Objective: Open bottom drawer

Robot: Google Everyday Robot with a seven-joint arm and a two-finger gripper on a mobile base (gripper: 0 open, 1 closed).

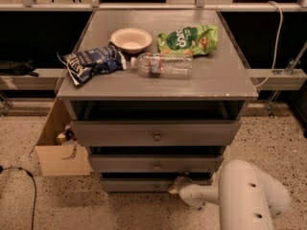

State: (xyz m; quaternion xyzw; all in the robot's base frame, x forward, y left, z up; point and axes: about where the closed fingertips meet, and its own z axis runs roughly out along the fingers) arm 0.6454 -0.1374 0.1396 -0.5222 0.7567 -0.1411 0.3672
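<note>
Gripper [175,186] is held low against the front of the bottom drawer [132,185], lowest of three, just right of its knob [156,187]; its grip cannot be told.

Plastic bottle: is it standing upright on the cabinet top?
No, the plastic bottle lies on its side on the cabinet top, while the end effector is down at the bottom drawer front.

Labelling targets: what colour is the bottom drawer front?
Grey. The bottom drawer shows best in the camera view, with the end effector at its front.
</note>
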